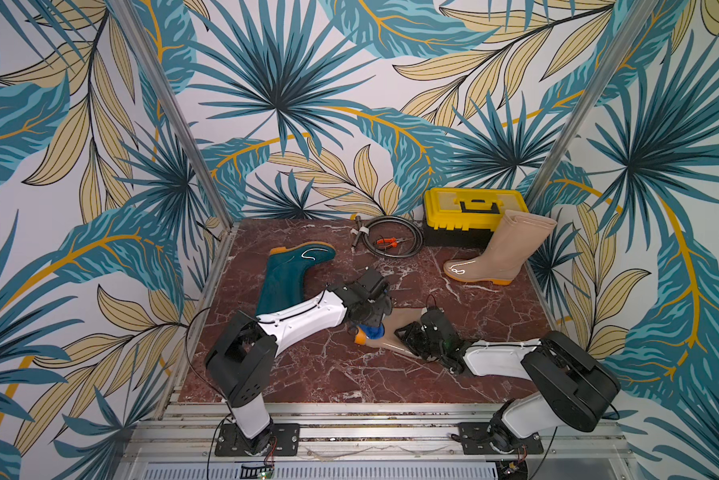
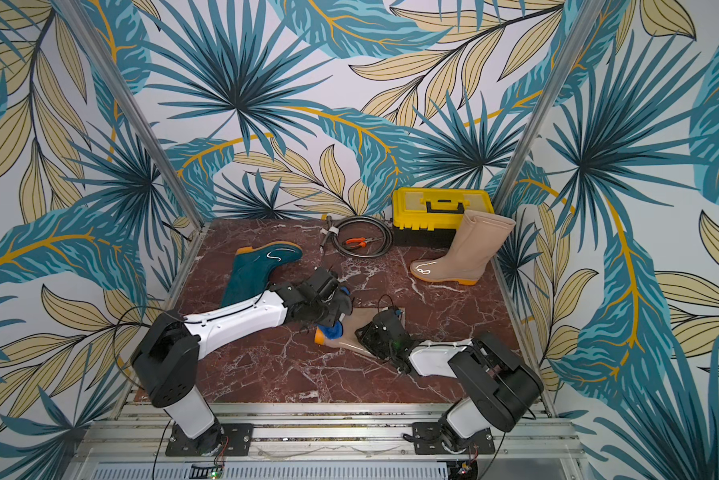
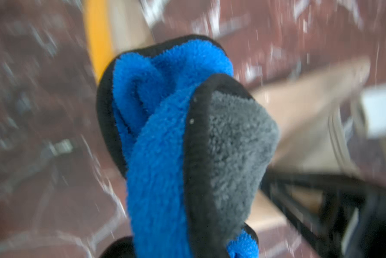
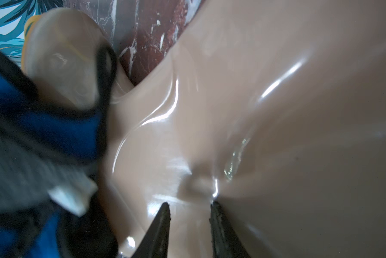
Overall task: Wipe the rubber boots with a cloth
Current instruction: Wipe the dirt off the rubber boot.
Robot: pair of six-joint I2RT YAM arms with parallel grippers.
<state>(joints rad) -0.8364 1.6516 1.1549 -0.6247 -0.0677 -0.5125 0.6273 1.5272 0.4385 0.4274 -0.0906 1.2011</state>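
We go big to small; the marble table (image 1: 349, 374) fills the lower middle of both top views; the teal boot (image 1: 283, 282) lies on its side at centre left, nothing gripping it, its shaft running under the left arm; the standing tan boot (image 1: 503, 253) is upright at the table's upper right, just beside the yellow toolbox (image 1: 470, 208); the toolbox lid is down, so we cannot say what is in it; orange pliers (image 1: 384, 242) lie to its left.

The lying tan boot (image 1: 405, 321) is flat mid-table between the arms; its orange sole end points frame left and its shaft runs right, so the long axis is roughly left-to-right in a top view; the right gripper (image 4: 189, 206) sits on that shaft, jaws part-way closed, tips dug into the glossy wall with a dimple between them; we read that as a pinch pinning the boot.

The left gripper (image 1: 370, 318) is clamped on the cloth (image 3: 165, 134); the blue wad touches the boot's foot by the sole; the bare shaft lies frame right of the cloth, toward the right gripper; the left arm is nearer the foot, the right arm nearer the shaft; we judge the next stroke should run along that axis; the left wrist view is blurred, so the exact contact patch is unclear.
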